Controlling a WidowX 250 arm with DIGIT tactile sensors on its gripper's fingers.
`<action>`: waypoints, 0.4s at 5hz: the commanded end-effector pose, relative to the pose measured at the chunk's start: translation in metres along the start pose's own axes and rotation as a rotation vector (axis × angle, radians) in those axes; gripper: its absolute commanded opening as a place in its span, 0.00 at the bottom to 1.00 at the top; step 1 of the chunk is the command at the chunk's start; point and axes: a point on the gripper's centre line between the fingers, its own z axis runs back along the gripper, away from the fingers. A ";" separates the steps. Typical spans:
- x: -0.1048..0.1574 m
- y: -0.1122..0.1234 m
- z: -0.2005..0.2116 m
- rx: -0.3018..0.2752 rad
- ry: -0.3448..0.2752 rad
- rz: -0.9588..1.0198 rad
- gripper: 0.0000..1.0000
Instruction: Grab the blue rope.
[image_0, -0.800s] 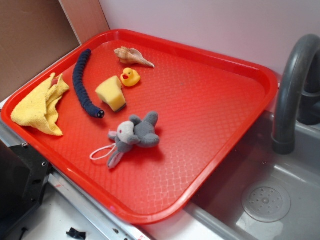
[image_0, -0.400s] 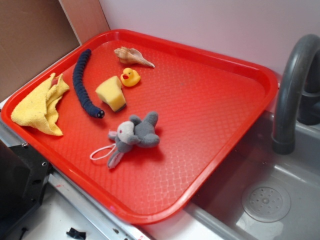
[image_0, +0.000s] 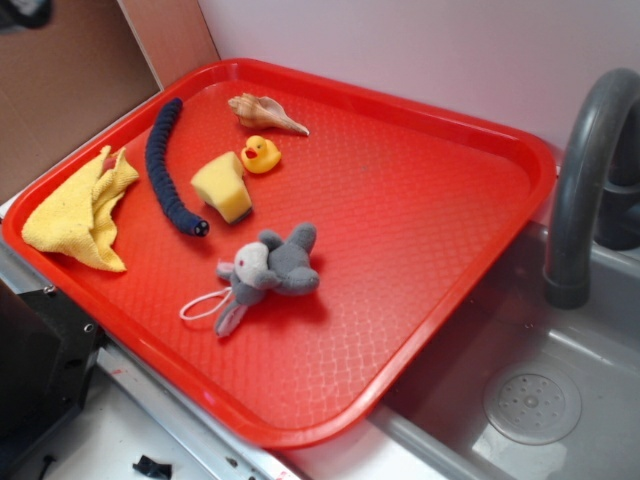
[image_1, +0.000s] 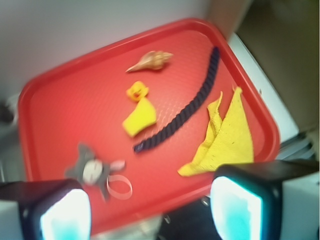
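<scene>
In the wrist view the gripper (image_1: 150, 210) is seen with its two fingers spread wide apart at the bottom corners of the frame, and nothing is held between them. The blue rope (image_1: 187, 107) is seen well beyond the jaws, lying in a gentle curve on the red tray (image_1: 55, 100), with its blunt near end roughly in line with the gap between the fingers and its far end reaching toward the tray's far right corner. No contact is made between jaws and rope. To the right of the rope, closer to the right finger, a crumpled yellow cloth (image_1: 225, 137) is laid just beside it. To the left of the rope a yellow sponge (image_1: 139, 117) is found near its blunt end, with a rubber duck (image_1: 136, 91) and a seashell (image_1: 151, 61) farther out. A grey plush toy (image_1: 90, 170) with a white string loop is seen just ahead of the left finger. The wrist view is blurred
</scene>
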 end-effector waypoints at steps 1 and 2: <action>0.042 0.021 -0.076 0.059 -0.163 0.471 1.00; 0.055 0.035 -0.117 0.144 -0.199 0.656 1.00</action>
